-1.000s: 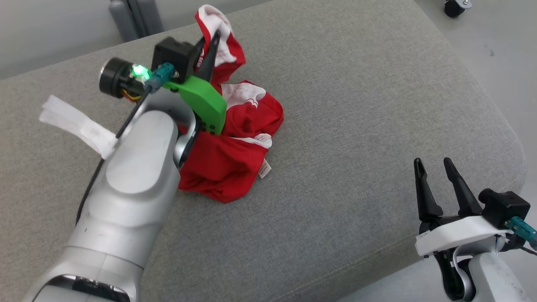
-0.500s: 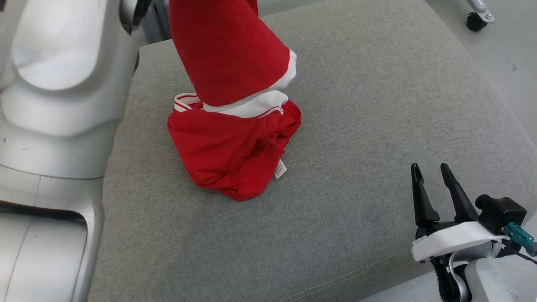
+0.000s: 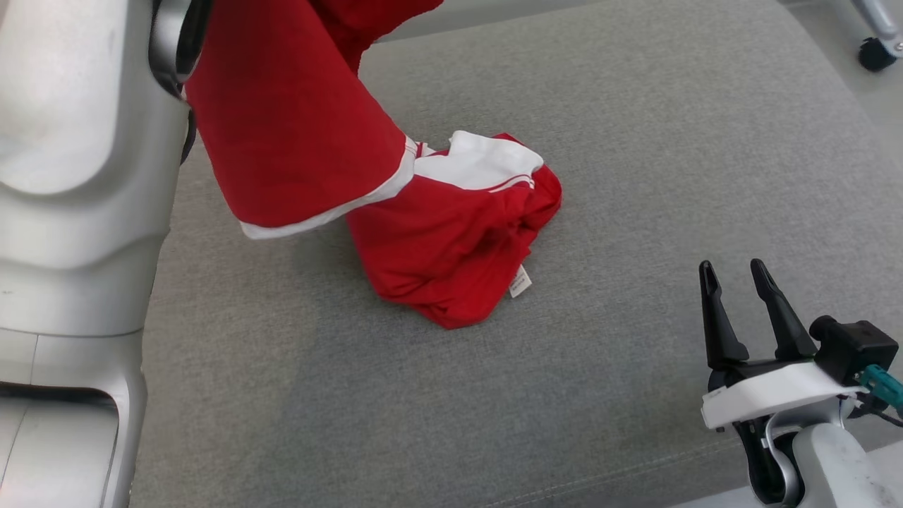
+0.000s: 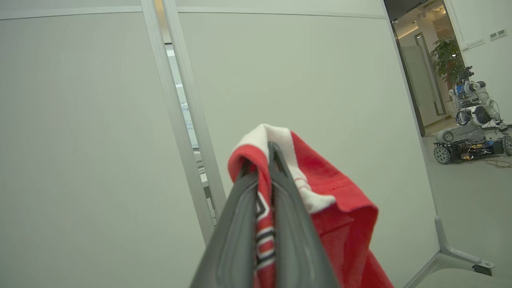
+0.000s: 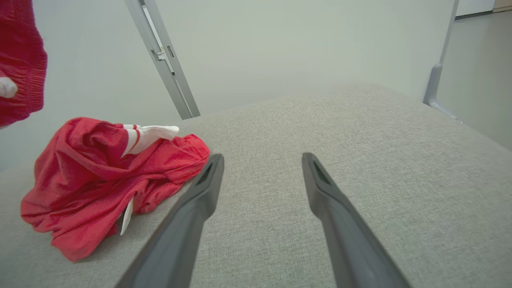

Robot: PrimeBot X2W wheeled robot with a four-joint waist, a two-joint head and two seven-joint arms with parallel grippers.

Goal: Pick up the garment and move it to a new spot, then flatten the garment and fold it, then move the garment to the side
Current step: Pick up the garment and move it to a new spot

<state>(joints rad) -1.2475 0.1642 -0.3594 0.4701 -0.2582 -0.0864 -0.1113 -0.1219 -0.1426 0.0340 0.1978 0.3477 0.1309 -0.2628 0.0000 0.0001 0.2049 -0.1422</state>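
The garment is red with white trim. Another red and white garment lies bunched on the grey cushion, and the held one hangs lifted above it beside my pale left forearm. In the left wrist view my left gripper is shut on a red and white edge of the garment, held high in front of a wall. My right gripper stands open near the cushion's front right, with nothing between its fingers. The right wrist view has the other garment's heap to the left of my right gripper.
The grey cushion stretches wide to the right and front of the heap. A caster stands on the floor at the far right. Pale wall panels rise behind, and another wheeled robot sits far off.
My left gripper has risen with the garment's edge, pulling the cloth up off the cushion. The head view has shifted too. My right gripper stays open in place.
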